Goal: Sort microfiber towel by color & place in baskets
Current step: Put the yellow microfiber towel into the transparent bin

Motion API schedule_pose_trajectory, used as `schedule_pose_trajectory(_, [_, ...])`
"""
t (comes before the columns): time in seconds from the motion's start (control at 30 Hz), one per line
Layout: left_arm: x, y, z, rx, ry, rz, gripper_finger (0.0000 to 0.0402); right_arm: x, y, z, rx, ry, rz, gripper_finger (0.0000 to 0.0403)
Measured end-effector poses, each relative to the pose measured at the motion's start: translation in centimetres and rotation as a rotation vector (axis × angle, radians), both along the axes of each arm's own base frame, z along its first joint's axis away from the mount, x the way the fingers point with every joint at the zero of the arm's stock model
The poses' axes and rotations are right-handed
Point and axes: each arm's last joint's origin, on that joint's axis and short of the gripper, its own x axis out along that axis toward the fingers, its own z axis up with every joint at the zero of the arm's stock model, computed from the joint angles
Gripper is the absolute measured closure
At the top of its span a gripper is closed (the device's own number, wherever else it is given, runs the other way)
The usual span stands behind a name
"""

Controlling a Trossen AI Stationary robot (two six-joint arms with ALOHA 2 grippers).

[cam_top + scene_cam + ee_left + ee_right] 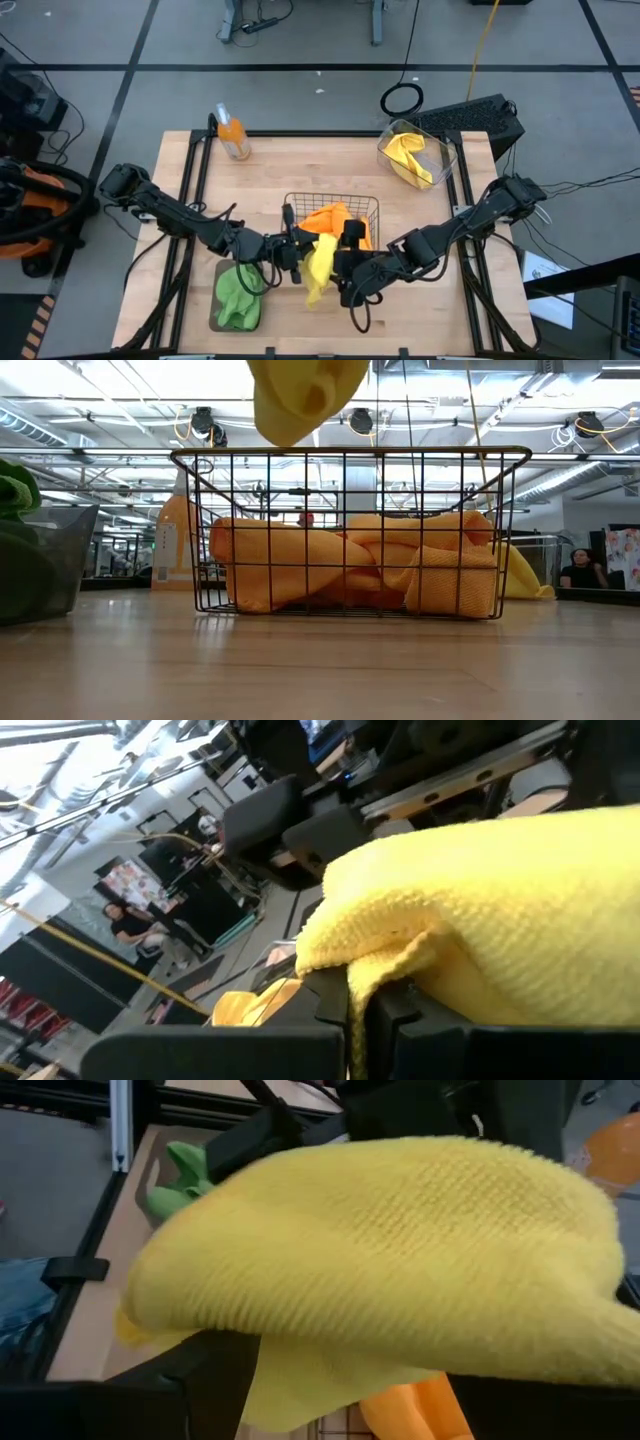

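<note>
Nearest the front edge of the table (330, 150), at about 7 o'clock from the table's middle, the grey tray (238, 296) holds a green towel (240, 290); in the low view its dark wall (60, 555) shows at the left with green cloth above it.

Just beyond, around 6 o'clock and in front of the wire basket (335, 218), the two grippers meet on a yellow towel (320, 262) held up off the table. The left gripper (290, 252) comes in from 9 o'clock, and its wrist view shows the cloth (480, 920) pinched down between its narrow-set fingers (330, 995). The right gripper (345, 268) comes in from 3 o'clock; the towel (380, 1250) drapes over its fingers, and it is set partly open. In the low view the towel (305, 395) hangs above the basket's near rim.

At the centre, the wire basket (350, 530) stands upright with orange towels (340, 565) bunched inside.

Farther off, at 1 o'clock near the back right corner, the clear tub (418, 155) contains another yellow towel (408, 152). At 11 o'clock, near the back edge, an orange bottle (232, 135) stands well apart from the baskets.

Beyond the table a person (580, 570) sits in the room.
</note>
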Motion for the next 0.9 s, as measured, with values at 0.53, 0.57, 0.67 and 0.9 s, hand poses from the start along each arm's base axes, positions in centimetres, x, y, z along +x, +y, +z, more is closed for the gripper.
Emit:
schedule_pose_trajectory(0.53, [0.0, 0.8, -0.2, 0.094, 0.035, 0.173, 0.0395, 1.7, 0.4, -1.2, -0.059, -0.033, 0.033, 0.0115])
schedule_pose_trajectory(0.57, [0.0, 0.9, -0.3, 0.097, 0.042, 0.177, 0.0395, 1.7, 0.5, -1.2, -0.050, -0.038, 0.029, 0.0115])
schedule_pose_trajectory(0.67, [-0.1, 0.6, -0.3, 0.097, 0.043, 0.156, 0.0395, 1.7, 0.4, -1.1, -0.063, -0.044, 0.004, 0.0116])
schedule_pose_trajectory(0.9, [-1.0, -1.5, 0.2, 0.107, 0.025, 0.001, 0.0395, 1.5, 0.2, -1.3, -0.142, -0.029, -0.019, 0.0116])
